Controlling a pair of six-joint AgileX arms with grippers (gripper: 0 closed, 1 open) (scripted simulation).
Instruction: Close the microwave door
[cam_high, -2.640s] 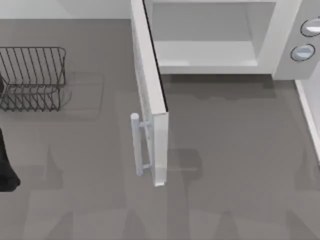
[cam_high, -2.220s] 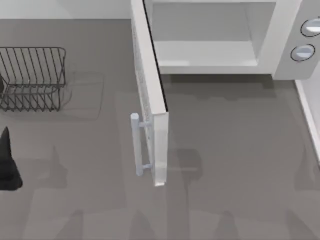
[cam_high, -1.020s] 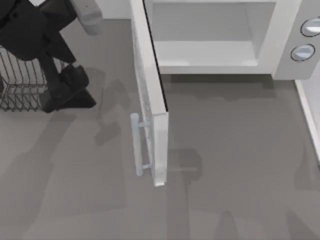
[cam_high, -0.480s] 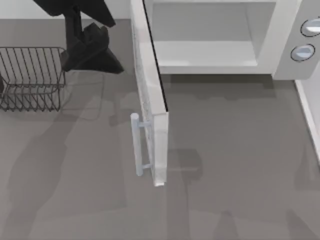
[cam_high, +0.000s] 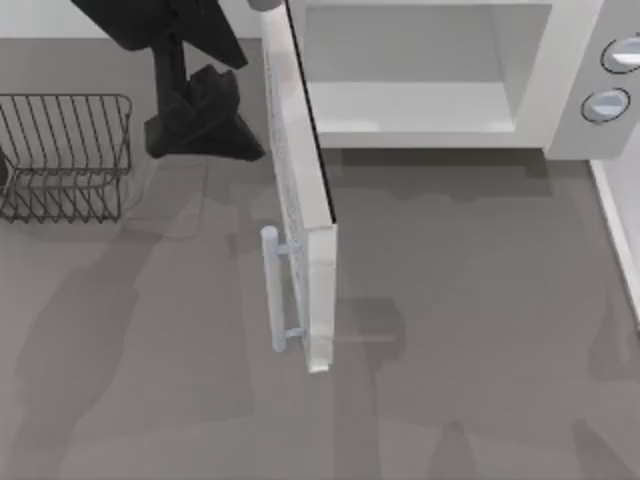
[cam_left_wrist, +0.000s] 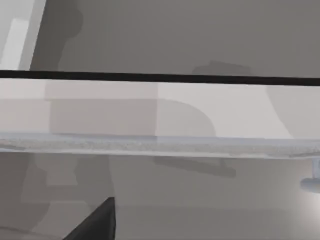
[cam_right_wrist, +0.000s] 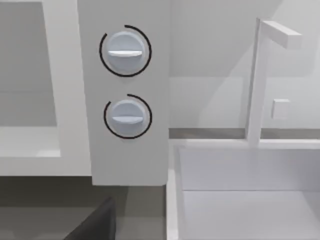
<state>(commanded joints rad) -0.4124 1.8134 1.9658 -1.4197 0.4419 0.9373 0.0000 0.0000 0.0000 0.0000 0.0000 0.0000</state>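
Standing wide open, the microwave door (cam_high: 297, 180) swings out from the microwave (cam_high: 440, 75) toward the desk's (cam_high: 480, 330) near edge, handle (cam_high: 271, 288) facing left, dark inner edge facing the pale cavity. Left hand (cam_high: 205, 125) hovers just beside the door's outer face, near its hinge end; cannot tell whether its fingers are spread or closed. Wire rack (cam_high: 62, 155) sits farther left. Knobs (cam_right_wrist: 125, 82) show in the right wrist view.
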